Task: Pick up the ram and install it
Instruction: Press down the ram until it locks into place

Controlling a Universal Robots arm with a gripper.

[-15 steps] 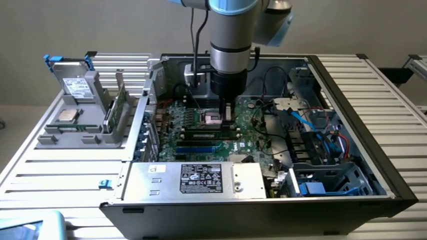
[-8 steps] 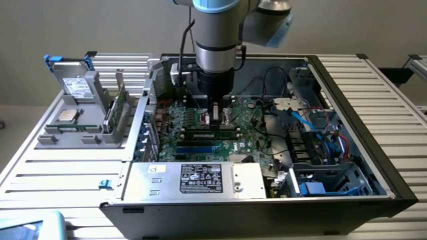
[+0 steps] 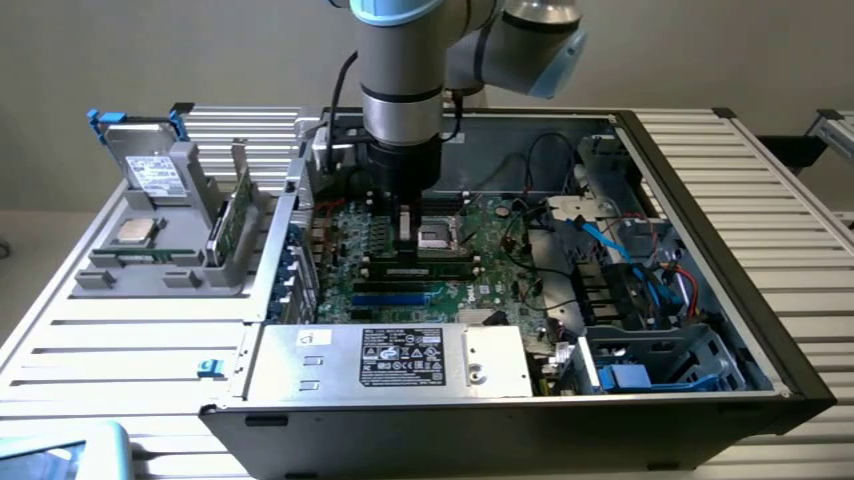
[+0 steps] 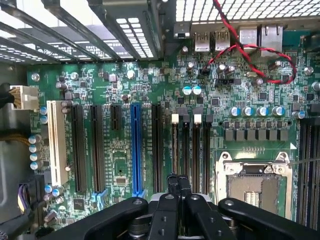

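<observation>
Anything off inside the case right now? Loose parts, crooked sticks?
Nothing stands out. The ram lies level along its slot on the motherboard, directly below the gripper. The red and black cable loops loosely near the rear ports, clear of the slots.

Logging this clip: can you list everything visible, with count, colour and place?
Slatted metal table: one, silver, under everything.
Open computer case: one, black, mid-table.
Green motherboard: one, inside the case.
Long blue slot: one, among black slots.
Empty processor socket: one, silver, beside the memory slots.
Labelled metal box: one, silver, at the case's front.
Twisted wires: a red and black pair, near the ports.
Grey holder: one, at the exterior view's left.
Square processor chip: one, silver, on the holder.
Upright expansion card: one, green, in the holder.
Long narrow ram stick: apparently one, green, at the holder's front.
Robot arm: one, grey.
Gripper: one, black, low over the memory slots.
</observation>
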